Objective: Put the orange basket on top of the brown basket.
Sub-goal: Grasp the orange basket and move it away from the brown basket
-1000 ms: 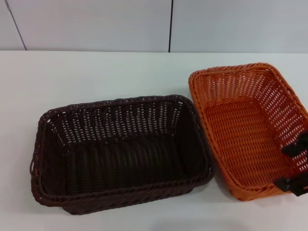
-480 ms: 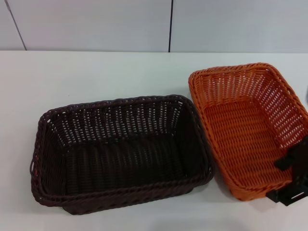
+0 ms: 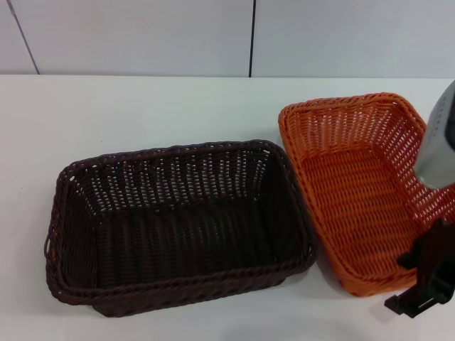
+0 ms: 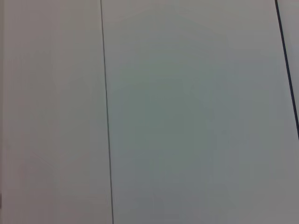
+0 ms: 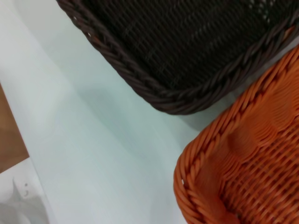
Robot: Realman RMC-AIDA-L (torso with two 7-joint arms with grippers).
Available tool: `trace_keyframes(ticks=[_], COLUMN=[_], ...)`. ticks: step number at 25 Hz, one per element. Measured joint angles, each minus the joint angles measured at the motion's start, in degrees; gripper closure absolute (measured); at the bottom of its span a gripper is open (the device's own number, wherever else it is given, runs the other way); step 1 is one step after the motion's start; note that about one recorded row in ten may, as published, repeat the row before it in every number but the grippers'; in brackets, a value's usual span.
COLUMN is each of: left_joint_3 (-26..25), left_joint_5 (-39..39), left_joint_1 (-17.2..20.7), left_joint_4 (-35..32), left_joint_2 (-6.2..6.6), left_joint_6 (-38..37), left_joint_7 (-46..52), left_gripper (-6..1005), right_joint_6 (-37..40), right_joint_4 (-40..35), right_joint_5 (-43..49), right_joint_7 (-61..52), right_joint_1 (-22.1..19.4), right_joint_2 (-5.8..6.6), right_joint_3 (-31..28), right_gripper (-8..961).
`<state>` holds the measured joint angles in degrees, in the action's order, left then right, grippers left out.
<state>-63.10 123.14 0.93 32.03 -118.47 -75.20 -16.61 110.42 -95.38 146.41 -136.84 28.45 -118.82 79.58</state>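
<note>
Head view: right gripper [image 3: 421, 288], grip state unclear, beside orange basket [image 3: 359, 188]; snagging its rim risks shoving brown basket [image 3: 178, 224].

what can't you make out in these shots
- Right gripper: head view, cut off by the frame edge; grip on the orange basket unclear.
- Left gripper: in no view; its wrist camera shows only wall.
- Brown basket: right wrist view shows one corner only.

A plain test-bench or lab-like setting is suggested by a bare white tabletop [image 3: 142, 106] backed by pale, seamed wall panels [image 3: 142, 35].
</note>
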Motion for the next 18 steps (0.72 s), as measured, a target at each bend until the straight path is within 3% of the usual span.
trace_keyframes(ticks=[9, 18], left_joint_3=[0.00, 0.00], left_joint_5=[0.00, 0.00], left_joint_1=[0.28, 0.31], left_joint_4=[-0.27, -0.91], left_joint_2=[0.01, 0.01], left_joint_6=[0.44, 0.77], left_joint_7=[0.00, 0.00], left_gripper=[267, 267], right_joint_6=[-3.60, -5.81], right_joint_4=[5.80, 6.40], right_joint_5=[3.43, 6.15], right_joint_7=[-0.01, -0.84], right_joint_1=[1.40, 1.44], right_joint_2=[0.00, -0.09], right_joint_3=[1.83, 4.76], right_gripper=[234, 237])
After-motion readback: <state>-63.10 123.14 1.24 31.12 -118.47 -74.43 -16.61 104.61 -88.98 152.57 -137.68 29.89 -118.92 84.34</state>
